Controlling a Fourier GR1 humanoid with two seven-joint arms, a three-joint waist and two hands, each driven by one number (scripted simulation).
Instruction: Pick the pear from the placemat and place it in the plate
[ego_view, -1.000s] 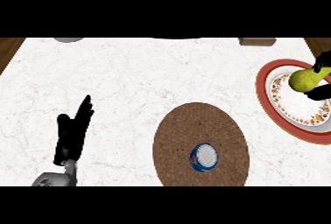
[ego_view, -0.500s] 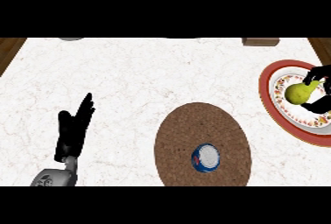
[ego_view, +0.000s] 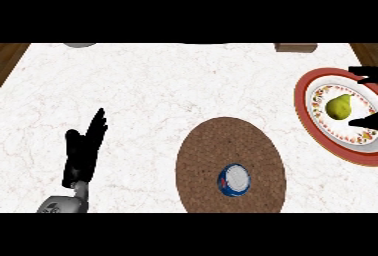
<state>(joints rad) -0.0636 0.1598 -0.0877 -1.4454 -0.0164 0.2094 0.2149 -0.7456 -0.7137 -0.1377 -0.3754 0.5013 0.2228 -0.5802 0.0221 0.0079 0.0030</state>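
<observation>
The pear (ego_view: 339, 106) lies in the plate (ego_view: 303, 97) at the tabletop's (ego_view: 148, 90) right edge, inside the wide-spread right robot hand (ego_view: 367, 121). The left robot hand (ego_view: 83, 150) rests open, left of the placemat (ego_view: 221, 145).

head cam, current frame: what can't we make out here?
Right hand: the head view's right edge cuts off palm and forearm; only finger ends show, either side of the pear.
Plate: its right side runs past the same edge.
Grey object and brown object: cut by the upper edge, not identifiable.
Blue-and-white round thing on the placemat: seen from above, too small to identify.
</observation>
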